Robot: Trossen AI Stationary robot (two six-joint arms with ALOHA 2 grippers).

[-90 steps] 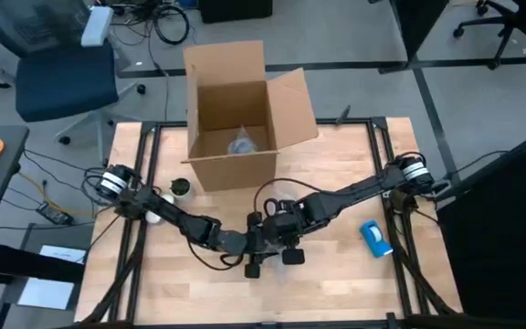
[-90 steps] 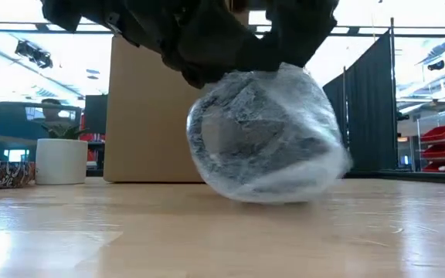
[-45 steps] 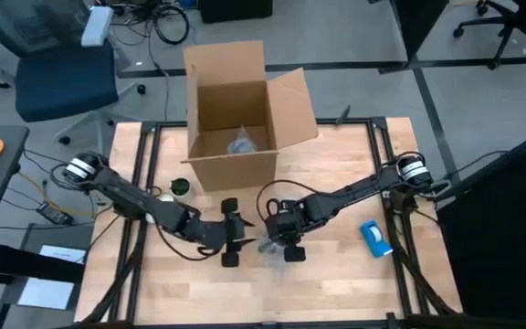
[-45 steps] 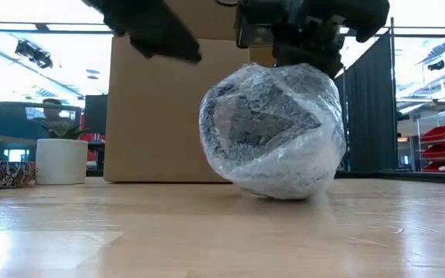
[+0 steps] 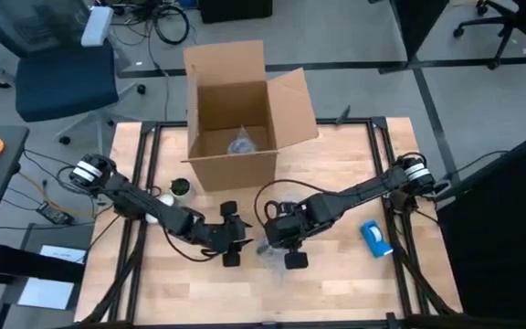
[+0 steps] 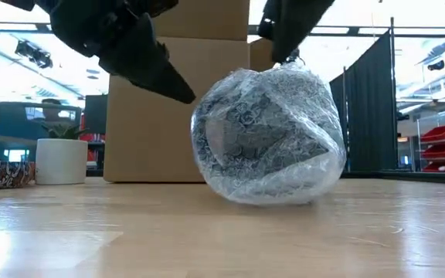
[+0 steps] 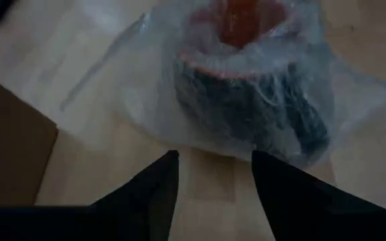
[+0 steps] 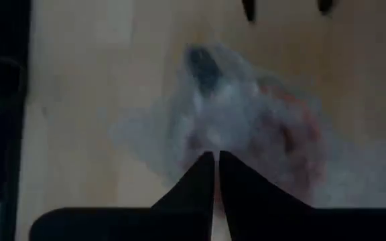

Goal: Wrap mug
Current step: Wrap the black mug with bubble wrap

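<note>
the small orange-red mug (image 7: 250, 87), swathed in clear plastic film (image 6: 273, 135), sits between both grippers: left gripper (image 7: 212, 175) spread apart just beside it, right gripper (image 8: 216, 175) pinched together above (nothing visibly between its tips).

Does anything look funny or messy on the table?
The mug stands upright on the table, bundled in crinkly clear plastic wrap that trails loose beside it. Nothing looks spilled or broken.
</note>
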